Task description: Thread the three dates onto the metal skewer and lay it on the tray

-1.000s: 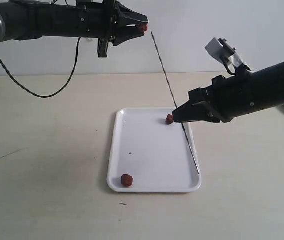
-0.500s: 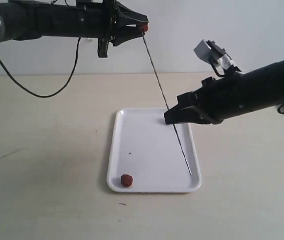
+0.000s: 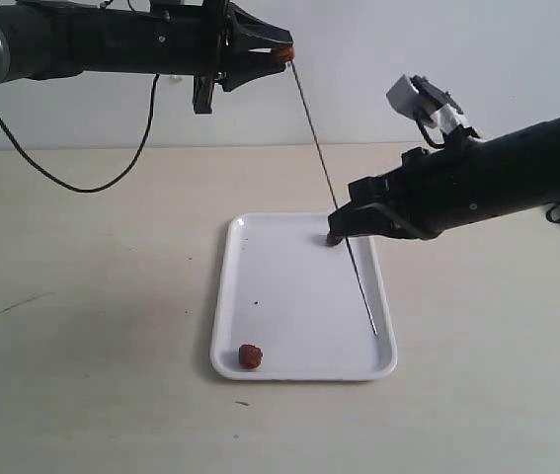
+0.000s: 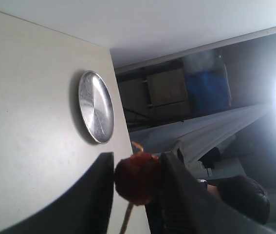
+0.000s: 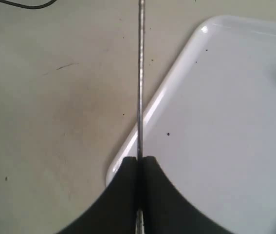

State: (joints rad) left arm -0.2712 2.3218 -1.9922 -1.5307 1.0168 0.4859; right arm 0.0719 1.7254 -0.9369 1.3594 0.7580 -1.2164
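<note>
High up at the left, my left gripper is shut on one dark red date; in the left wrist view that date sits squeezed between both fingers. The thin metal skewer slants up from over the tray, and its top end meets the held date. My right gripper is shut on the skewer's middle, seen as skewer pinched at the gripper. A second date lies in the tray's near left corner. Another date peeks out by the right fingertips.
A silvery round dish lies on the beige table, seen only in the left wrist view. A black cable droops from the left arm in a loop above the table. The tray holds a few dark specks.
My right gripper swung the skewer left, bringing its top end from beside the held date to against it. The left gripper stayed still. The far date was briefly hidden and shows again.
</note>
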